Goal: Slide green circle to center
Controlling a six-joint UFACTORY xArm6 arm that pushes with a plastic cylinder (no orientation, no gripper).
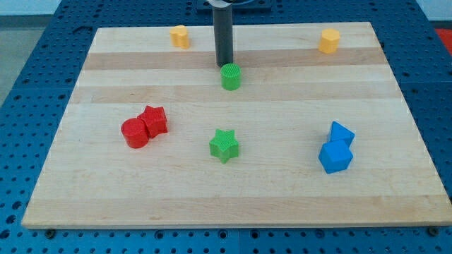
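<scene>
The green circle (231,77) sits on the wooden board (233,190) a little above the board's middle. My tip (224,65) is the lower end of a dark rod that comes down from the view's top. It stands just above and slightly left of the green circle, touching it or nearly so. A green star (224,145) lies below the circle, near the board's middle.
A red circle (134,132) and a red star (154,121) touch each other at the left. Two blue blocks (336,148) sit together at the right. A yellow block (180,36) is at the top left and another yellow block (328,41) at the top right.
</scene>
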